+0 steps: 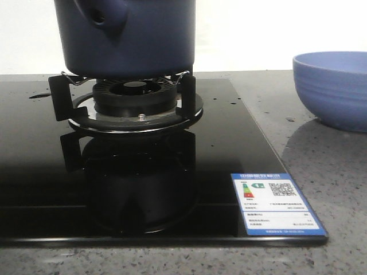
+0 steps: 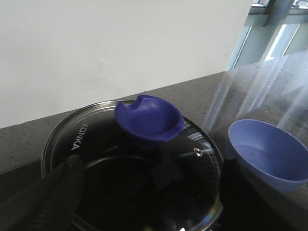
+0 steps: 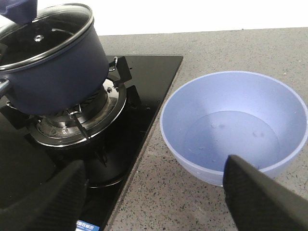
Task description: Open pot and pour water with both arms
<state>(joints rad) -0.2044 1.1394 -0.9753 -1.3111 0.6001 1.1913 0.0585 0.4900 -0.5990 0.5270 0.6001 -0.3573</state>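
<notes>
The dark navy pot (image 1: 129, 34) sits on the gas burner (image 1: 136, 103), its stubby hollow handle (image 1: 106, 17) pointing toward the front left. Neither gripper shows in the front view. In the left wrist view the glass lid (image 2: 96, 159) marked KONKA rests on the pot, with its blue cupped knob (image 2: 149, 120) in the middle. My left gripper (image 2: 144, 202) is open just above the lid, short of the knob. My right gripper (image 3: 154, 202) is open and empty over the counter between the stove and the bowl. The pot (image 3: 57, 72) also shows in the right wrist view.
A periwinkle bowl (image 3: 236, 125) with a little water in it stands on the grey speckled counter (image 3: 192, 202) right of the stove; it also shows in the front view (image 1: 335, 86). The black glass cooktop (image 1: 46, 172) carries an energy label (image 1: 277, 203) at its front right corner.
</notes>
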